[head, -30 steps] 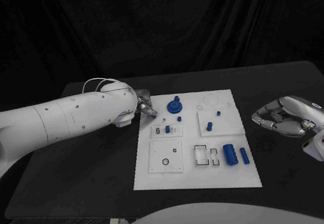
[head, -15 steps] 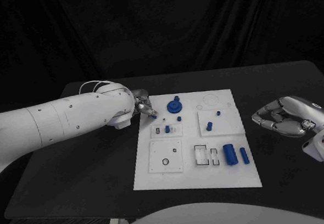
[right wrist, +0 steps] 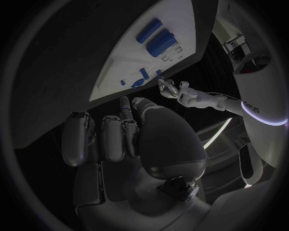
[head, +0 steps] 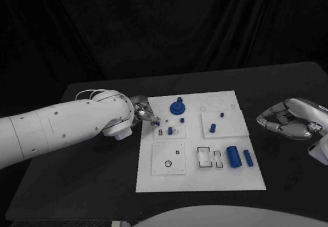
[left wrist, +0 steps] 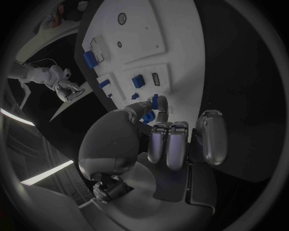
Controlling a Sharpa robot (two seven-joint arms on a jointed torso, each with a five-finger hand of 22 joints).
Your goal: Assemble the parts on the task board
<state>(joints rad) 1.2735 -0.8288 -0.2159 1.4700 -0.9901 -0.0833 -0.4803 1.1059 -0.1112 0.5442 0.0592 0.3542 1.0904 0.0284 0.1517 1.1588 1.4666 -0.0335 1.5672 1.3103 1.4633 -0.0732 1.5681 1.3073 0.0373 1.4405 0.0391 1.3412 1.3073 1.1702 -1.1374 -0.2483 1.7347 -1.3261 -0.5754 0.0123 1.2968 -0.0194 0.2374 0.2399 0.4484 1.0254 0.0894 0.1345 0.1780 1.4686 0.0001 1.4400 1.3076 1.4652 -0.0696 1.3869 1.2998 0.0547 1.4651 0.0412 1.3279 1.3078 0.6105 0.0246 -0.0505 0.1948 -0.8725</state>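
Observation:
The white task board lies mid-table. My left hand hovers over its far left corner and pinches a small blue part between thumb and a finger, just above the board. A blue round part with a knob stands close to that hand. Small blue pegs stand in the middle row. Two blue cylinders lie at the near right. My right hand stays off the board's right edge with fingers curled in on nothing.
Recessed white plates with slots and a ring fill the board's near left. Bare black table spreads on both sides of the board. My left forearm crosses the table's left part.
My left hand has slid a little nearer along the board's left edge, and has risen a little. The right hand has stayed put.

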